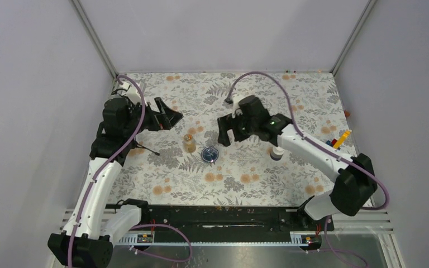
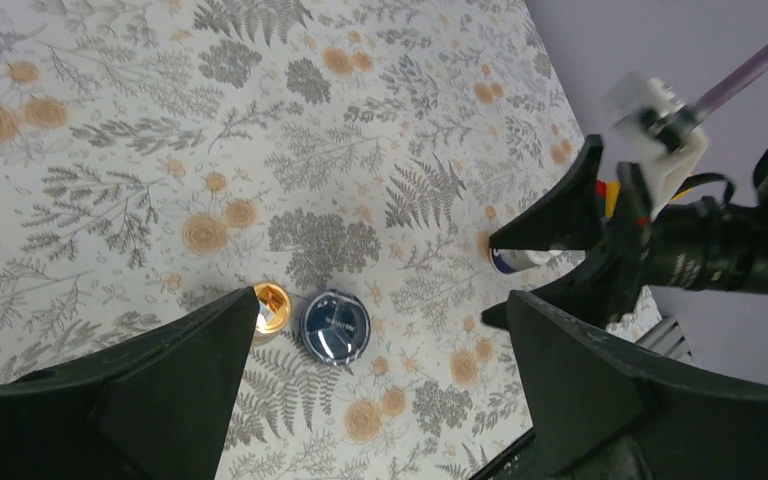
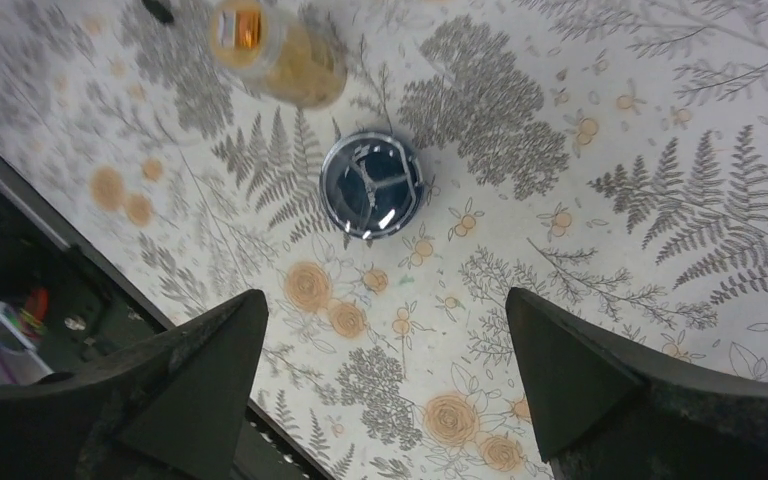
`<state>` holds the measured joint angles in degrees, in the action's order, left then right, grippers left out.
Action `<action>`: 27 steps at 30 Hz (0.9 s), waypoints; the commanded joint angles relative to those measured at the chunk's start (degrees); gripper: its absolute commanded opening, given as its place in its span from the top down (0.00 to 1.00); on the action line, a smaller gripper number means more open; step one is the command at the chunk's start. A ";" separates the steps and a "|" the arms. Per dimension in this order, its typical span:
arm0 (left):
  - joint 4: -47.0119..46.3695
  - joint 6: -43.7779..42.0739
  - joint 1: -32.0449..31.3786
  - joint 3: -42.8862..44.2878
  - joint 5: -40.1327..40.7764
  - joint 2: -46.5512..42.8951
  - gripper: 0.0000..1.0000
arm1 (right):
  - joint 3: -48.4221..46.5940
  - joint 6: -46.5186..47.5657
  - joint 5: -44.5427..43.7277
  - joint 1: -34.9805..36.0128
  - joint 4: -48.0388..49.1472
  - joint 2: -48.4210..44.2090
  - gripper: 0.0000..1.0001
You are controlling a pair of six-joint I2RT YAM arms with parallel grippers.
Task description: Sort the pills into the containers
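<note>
An amber-brown bottle (image 1: pixel 189 142) stands uncapped mid-table; it also shows in the left wrist view (image 2: pixel 270 306) and the right wrist view (image 3: pixel 280 45). A dark bottle with a white cap (image 1: pixel 277 152) stands by my right forearm, and its end shows (image 2: pixel 516 261) past the right gripper's fingers. My left gripper (image 1: pixel 174 118) hangs open to the back left of the amber bottle, with nothing between its fingers (image 2: pixel 380 300). My right gripper (image 1: pixel 222 134) is open and empty (image 3: pixel 388 297), just behind and right of the amber bottle. I cannot pick out the pills against the flowered cloth.
A round dark-blue disc with a shiny top (image 1: pixel 209 154) lies just right of the amber bottle (image 2: pixel 335 327) (image 3: pixel 371 186). A colourful toy-brick piece (image 1: pixel 338 139) sits at the right edge. Pale walls enclose the table on three sides.
</note>
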<state>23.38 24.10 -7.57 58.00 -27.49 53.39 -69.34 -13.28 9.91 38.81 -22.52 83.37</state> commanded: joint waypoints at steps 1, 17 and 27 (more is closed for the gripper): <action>-5.28 2.03 -0.46 -2.07 -2.89 -2.05 0.03 | 1.19 8.54 -7.51 6.67 -0.12 4.25 0.02; -10.44 5.91 -1.07 -5.82 1.23 -4.96 0.05 | -9.26 19.62 -11.20 13.59 2.16 25.36 0.03; -11.79 7.54 -1.04 -7.44 2.14 -6.19 0.04 | -8.42 20.28 -9.61 14.84 6.55 28.59 0.04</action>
<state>15.42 30.57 -8.51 50.96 -26.48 47.99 -76.12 5.74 0.49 52.73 -19.35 110.78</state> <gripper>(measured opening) 0.958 0.963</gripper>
